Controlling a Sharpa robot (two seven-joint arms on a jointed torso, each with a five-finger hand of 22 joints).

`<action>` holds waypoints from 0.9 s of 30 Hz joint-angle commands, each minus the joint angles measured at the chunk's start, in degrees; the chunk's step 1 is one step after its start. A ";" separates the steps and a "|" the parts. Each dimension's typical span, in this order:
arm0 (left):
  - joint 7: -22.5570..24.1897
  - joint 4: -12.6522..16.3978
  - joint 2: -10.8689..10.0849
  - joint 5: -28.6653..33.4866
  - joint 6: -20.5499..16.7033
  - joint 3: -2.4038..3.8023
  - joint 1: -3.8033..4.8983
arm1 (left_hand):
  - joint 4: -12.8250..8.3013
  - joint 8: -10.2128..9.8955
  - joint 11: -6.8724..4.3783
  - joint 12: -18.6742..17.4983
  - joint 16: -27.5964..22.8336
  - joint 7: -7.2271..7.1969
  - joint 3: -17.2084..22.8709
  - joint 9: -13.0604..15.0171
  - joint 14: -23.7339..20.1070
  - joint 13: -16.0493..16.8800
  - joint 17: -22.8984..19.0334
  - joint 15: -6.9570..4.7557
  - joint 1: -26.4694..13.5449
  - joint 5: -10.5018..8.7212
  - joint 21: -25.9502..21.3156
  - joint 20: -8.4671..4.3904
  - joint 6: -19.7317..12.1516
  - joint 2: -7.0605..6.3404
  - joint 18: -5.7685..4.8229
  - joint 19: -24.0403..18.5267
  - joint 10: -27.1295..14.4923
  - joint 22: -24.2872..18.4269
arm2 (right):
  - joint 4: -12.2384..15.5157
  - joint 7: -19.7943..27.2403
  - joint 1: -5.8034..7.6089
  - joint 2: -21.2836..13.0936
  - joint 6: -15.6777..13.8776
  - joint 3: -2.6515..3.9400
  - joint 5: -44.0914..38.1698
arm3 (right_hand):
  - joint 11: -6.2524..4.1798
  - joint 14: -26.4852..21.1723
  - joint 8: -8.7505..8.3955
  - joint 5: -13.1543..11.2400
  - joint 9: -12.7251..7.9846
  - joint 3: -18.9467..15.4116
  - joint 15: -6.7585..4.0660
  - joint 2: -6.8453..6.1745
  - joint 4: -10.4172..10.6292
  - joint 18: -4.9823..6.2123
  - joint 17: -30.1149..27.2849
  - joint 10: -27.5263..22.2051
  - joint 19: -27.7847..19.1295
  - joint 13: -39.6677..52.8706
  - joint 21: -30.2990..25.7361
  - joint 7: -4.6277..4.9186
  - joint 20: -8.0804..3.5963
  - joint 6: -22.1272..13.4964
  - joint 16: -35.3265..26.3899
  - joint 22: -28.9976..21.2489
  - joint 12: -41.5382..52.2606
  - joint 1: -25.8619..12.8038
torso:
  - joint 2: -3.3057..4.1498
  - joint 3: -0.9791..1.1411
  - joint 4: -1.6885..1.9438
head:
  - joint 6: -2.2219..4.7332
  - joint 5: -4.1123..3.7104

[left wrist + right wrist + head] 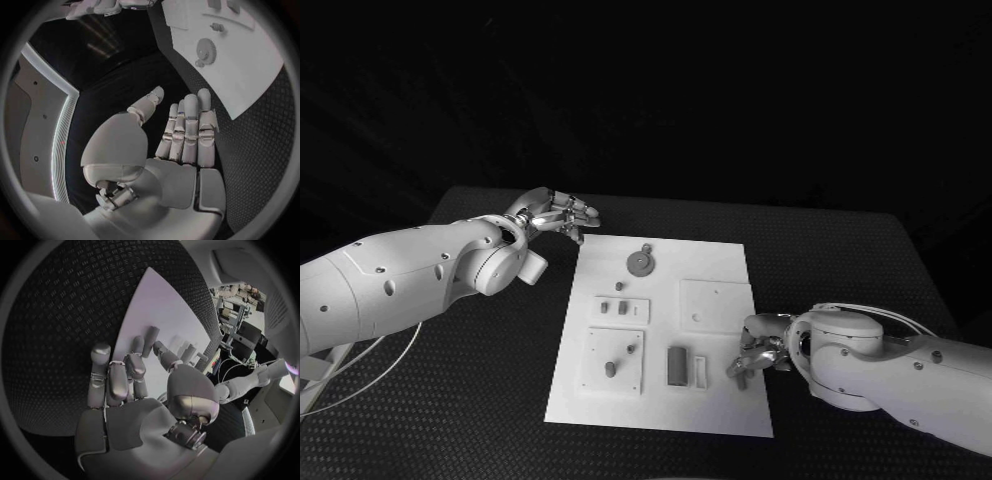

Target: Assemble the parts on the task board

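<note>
White task board [718, 400] partly hidden by right robot hand [759, 352], grasp unclear; left robot hand [557, 213] released, empty.

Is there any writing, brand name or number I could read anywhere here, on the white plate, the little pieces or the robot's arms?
None can be read.
Task board: plain white, no print that shows.
Gear-shaped part: no marking visible.
Left hand and right hand: no lettering or logo to make out.
Clutter in the room behind, seen from the right wrist: too small and blurred to read.
</note>
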 commanded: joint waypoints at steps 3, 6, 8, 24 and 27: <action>0.56 0.25 0.04 0.21 0.63 0.04 0.04 | -0.01 0.26 0.20 0.17 -0.33 -0.12 -0.37 -0.06 -0.01 -0.06 0.05 -0.01 -0.35 0.25 -0.28 -0.01 -0.39 0.25 1.91 0.43 0.16 0.08 | -1.21 -1.34 -1.66 0.48 2.86 -1.22 -3.84 | -0.06 -0.40 -10.71 0.36 0.03 0.18 -0.16 1.25 -1.30 2.63 -0.21 -0.51 0.04 -0.17 -0.12 1.06 -0.03 -1.22 -0.35 1.03 -0.30 1.46 | -0.05 -0.02 0.00 | -0.07 0.05; 0.55 0.27 -0.03 0.21 0.60 0.04 0.04 | -0.01 0.26 0.20 0.17 -0.33 -0.13 -0.36 -0.07 -0.01 -0.06 0.06 -0.02 -0.34 0.25 -0.29 -0.01 -0.38 0.26 1.91 0.43 0.16 0.08 | -1.09 -1.33 -1.71 0.42 3.15 -1.22 -3.62 | -0.04 -0.48 -10.78 0.36 0.05 0.22 -0.15 1.55 -1.45 2.63 -0.36 -0.63 -0.09 -0.29 -0.06 1.08 -0.04 -1.28 -0.38 1.09 -0.46 3.25 | -0.04 0.00 0.00 | -0.08 0.09; 0.52 0.27 -0.10 0.21 0.56 0.04 0.04 | -0.02 0.27 0.20 0.17 -0.33 -0.13 -0.37 -0.07 -0.01 -0.06 0.06 -0.02 -0.34 0.25 -0.29 -0.01 -0.38 0.26 1.91 0.43 0.16 0.08 | -1.09 -1.32 -1.72 0.39 3.22 -1.22 -2.07 | 0.00 -0.57 -10.85 0.36 0.07 -0.10 -0.11 1.46 -1.47 2.63 -0.48 -0.76 -0.23 -0.40 0.01 1.12 0.01 -1.34 -0.43 1.12 -0.62 4.67 | -0.03 0.04 -0.04 | -0.15 0.14; 0.39 0.25 -0.18 0.21 0.44 0.04 0.04 | -0.05 0.27 0.19 0.17 -0.33 -0.13 -0.35 -0.08 0.01 -0.08 0.08 -0.03 -0.28 0.26 -0.30 -0.02 -0.40 0.30 1.93 0.45 0.17 0.10 | -0.92 0.45 -1.73 0.09 -3.28 -1.19 17.28 | 0.67 -1.16 -12.12 0.37 -0.41 3.54 0.51 5.80 -1.49 2.63 -1.25 -1.71 -1.10 -1.17 -0.14 1.82 0.43 -3.07 -0.74 1.01 -1.74 12.95 | -0.05 0.01 0.02 | -0.34 0.18; 0.37 0.25 -0.23 0.21 0.46 0.04 0.04 | -0.06 0.26 0.19 0.17 -0.33 -0.13 -0.35 -0.08 0.01 -0.09 0.08 -0.03 -0.27 0.26 -0.31 -0.03 -0.41 0.30 1.93 0.45 0.17 0.10 | -0.88 0.54 -1.72 -0.12 -4.38 -1.18 19.35 | 0.69 -1.12 -12.12 0.37 -0.42 4.29 0.53 6.02 -1.49 2.63 -1.21 -1.67 -1.07 -1.13 -0.09 1.84 0.53 -3.02 -0.74 1.03 -1.68 13.09 | -0.05 0.01 0.02 | -0.39 0.21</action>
